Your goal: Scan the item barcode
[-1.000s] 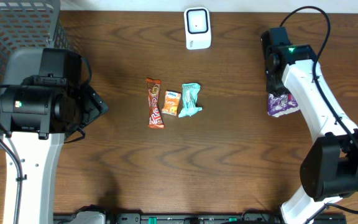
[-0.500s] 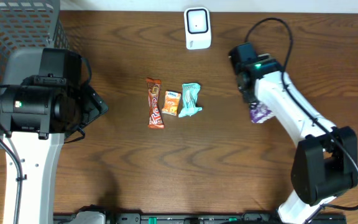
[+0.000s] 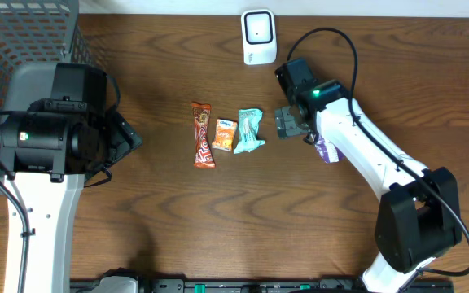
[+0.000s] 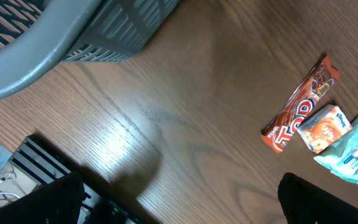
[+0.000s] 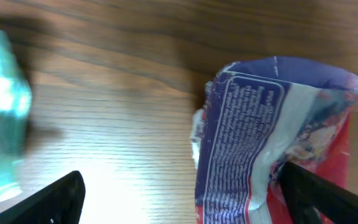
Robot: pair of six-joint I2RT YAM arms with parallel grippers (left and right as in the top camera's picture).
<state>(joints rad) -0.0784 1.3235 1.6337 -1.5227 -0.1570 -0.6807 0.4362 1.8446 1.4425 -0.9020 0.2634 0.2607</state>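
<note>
A grey wire basket (image 3: 23, 37) fills the upper left corner of the overhead view. The left arm covers its lower edge. The part of its inside that shows is mesh only. The rest is hidden, so I cannot tell what it holds.

The left gripper (image 4: 179, 186) hovers over bare worktop (image 3: 243, 220) beside the basket. Its fingers stand wide apart at the bottom corners of the left wrist view, with nothing between them.

A white scanner (image 3: 259, 37) stands at the top centre. Below it, three things lie in a row on the wood:
- a red-brown chocolate bar (image 3: 203, 134) on the left
- a small orange packet (image 3: 224, 134) touching it
- a teal tissue pack (image 3: 250, 130) just beside that

The right gripper (image 3: 287, 124) hangs just to the right of the tissue pack, below the scanner, with its fingers spread fully and gripping nothing. The purple packet (image 3: 328, 149) has just been let go above the worktop under the right arm, right of centre. In the right wrist view its printed back faces up and one end comes close to the right-hand finger. I cannot tell whether they touch.
</note>
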